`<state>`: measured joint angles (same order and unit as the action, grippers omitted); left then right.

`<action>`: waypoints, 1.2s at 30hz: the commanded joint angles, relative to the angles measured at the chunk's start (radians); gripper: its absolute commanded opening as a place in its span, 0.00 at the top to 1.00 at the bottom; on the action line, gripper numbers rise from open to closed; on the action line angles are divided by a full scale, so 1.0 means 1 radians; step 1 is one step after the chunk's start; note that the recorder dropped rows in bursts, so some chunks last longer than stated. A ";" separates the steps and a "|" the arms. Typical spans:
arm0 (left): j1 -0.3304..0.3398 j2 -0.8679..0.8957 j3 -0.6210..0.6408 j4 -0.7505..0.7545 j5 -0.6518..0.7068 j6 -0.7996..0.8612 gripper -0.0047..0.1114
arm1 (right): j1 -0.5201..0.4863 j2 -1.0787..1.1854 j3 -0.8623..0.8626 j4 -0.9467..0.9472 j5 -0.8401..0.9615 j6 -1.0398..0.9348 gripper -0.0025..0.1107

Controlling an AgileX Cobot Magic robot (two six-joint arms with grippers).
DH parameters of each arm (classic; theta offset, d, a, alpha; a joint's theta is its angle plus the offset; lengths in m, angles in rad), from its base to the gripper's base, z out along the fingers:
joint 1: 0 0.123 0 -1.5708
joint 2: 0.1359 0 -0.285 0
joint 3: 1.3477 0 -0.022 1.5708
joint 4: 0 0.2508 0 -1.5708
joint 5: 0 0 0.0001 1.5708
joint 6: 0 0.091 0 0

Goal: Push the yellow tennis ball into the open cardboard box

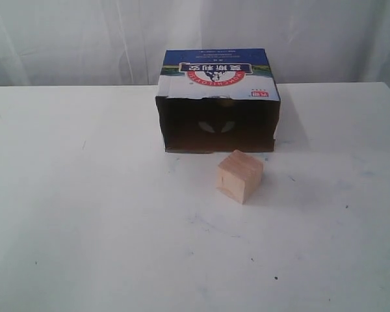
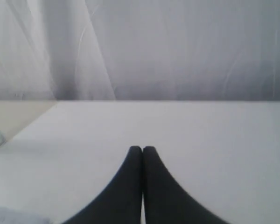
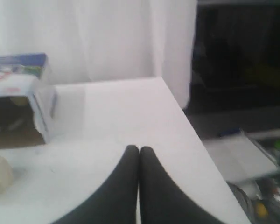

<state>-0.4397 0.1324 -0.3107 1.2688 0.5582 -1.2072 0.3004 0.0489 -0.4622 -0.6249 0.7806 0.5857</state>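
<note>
The yellow tennis ball shows partly, inside the box. The left gripper (image 2: pixel 142 149) has its fingers pressed together above the white tabletop (image 1: pixel 84 227). The large brown open cardboard box (image 1: pixel 218 78) sits mid-table before a white curtain (image 1: pixel 71 39), with a pale wooden cube (image 1: pixel 240 175) just in front. The right gripper (image 3: pixel 139 149) is likewise closed.

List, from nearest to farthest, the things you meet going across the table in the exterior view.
Pale wooden cube → open cardboard box, its dark opening facing the camera → yellow tennis ball, partly visible inside the box → white curtain behind the table.
</note>
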 commanded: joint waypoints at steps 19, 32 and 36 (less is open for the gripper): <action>-0.002 -0.004 0.162 -0.428 0.034 -0.232 0.96 | -0.002 0.113 0.337 -0.001 -0.446 0.210 0.98; -0.002 -0.004 0.162 -0.468 0.041 -0.229 0.96 | -0.237 -0.049 0.347 -0.013 -0.333 0.192 0.98; -0.002 -0.004 0.162 -0.468 0.041 -0.229 0.96 | -0.237 -0.049 0.392 -0.035 -0.354 0.058 0.98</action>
<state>-0.4397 0.1307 -0.1518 0.7988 0.5947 -1.4359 0.0704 0.0051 -0.1073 -0.6650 0.4344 0.7095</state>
